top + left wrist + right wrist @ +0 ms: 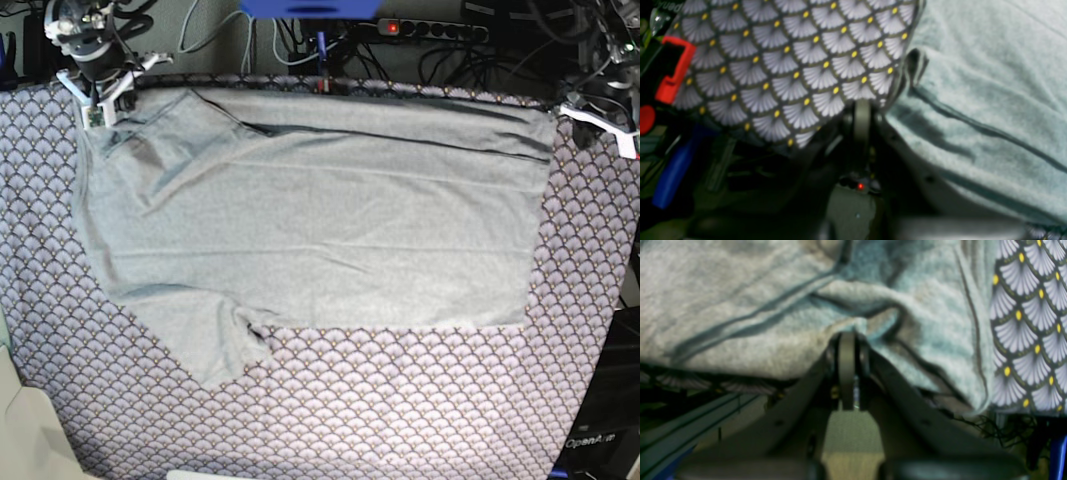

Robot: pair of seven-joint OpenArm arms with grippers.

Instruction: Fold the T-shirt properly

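Purple fan-scale tablecloth (330, 400) covers the table; grey T-shirt (320, 230) lies spread across its far half.
Right gripper (100, 95), far left corner: jaws closed, pinching a T-shirt fold. Left gripper (600, 115), far right corner: jaws closed beside the T-shirt's edge; contents indeterminate.
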